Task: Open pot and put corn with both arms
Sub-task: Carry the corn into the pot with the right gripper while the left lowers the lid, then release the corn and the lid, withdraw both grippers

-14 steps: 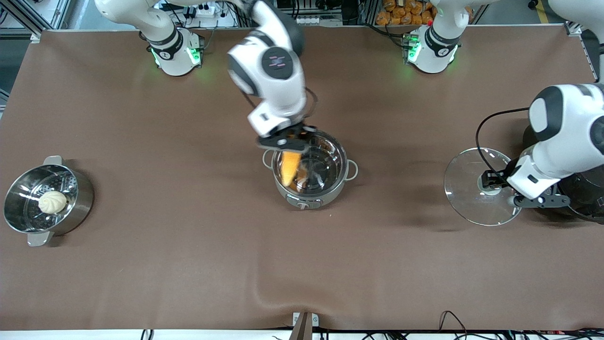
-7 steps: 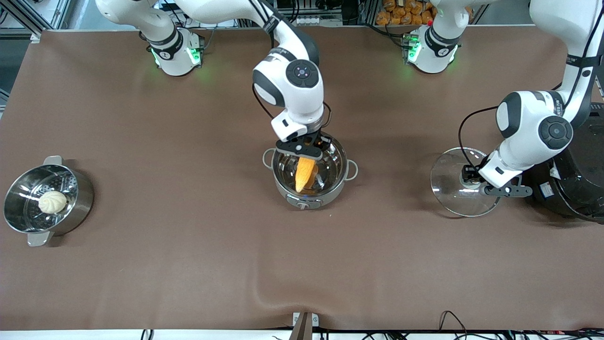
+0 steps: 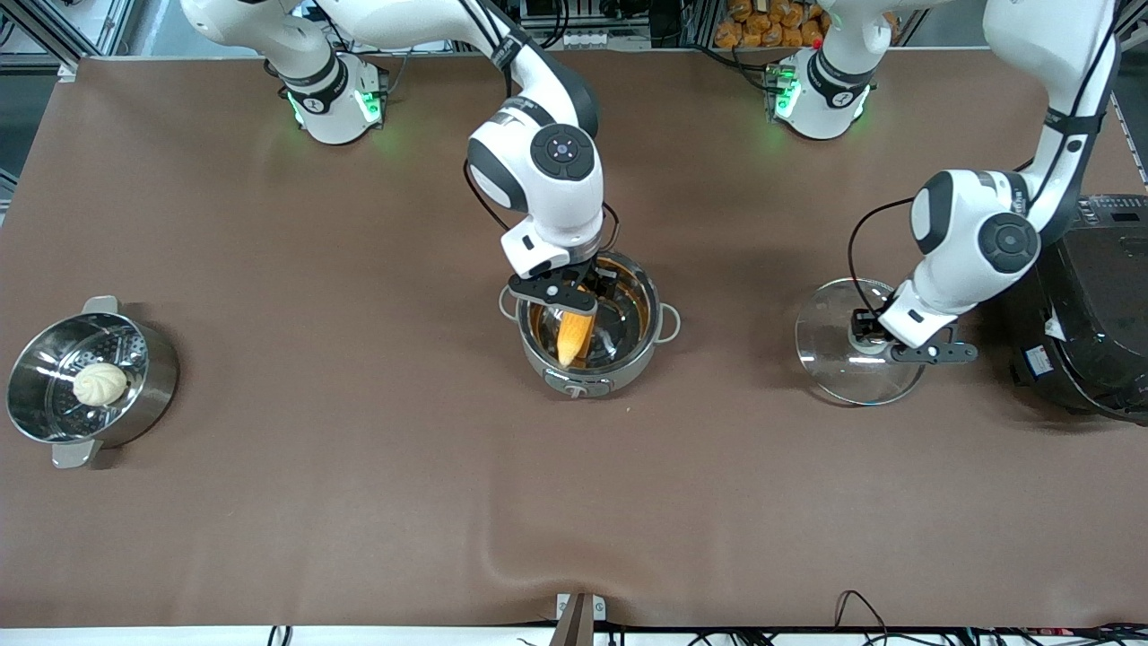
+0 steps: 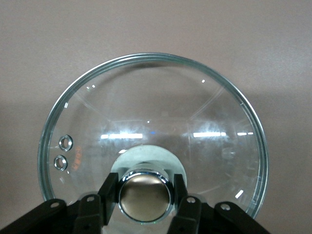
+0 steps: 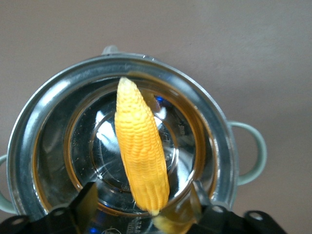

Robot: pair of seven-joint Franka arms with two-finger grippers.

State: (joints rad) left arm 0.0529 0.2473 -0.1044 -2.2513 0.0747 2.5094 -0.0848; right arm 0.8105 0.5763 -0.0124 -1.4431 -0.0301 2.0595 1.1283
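White arm shells (image 3: 547,193) are fitted with black joints, black cables, black grippers (image 3: 560,296); green-lit bases (image 3: 336,99).

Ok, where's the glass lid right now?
The glass lid is off the pot, held by its knob in the left gripper above the table, between the pot and the black rice cooker.

1 pot (image 3: 587,345), 1 corn (image 3: 574,334), 1 lid (image 3: 843,345), 1 steamer (image 3: 81,381), 1 bun (image 3: 99,383), 1 cooker (image 3: 1090,305).
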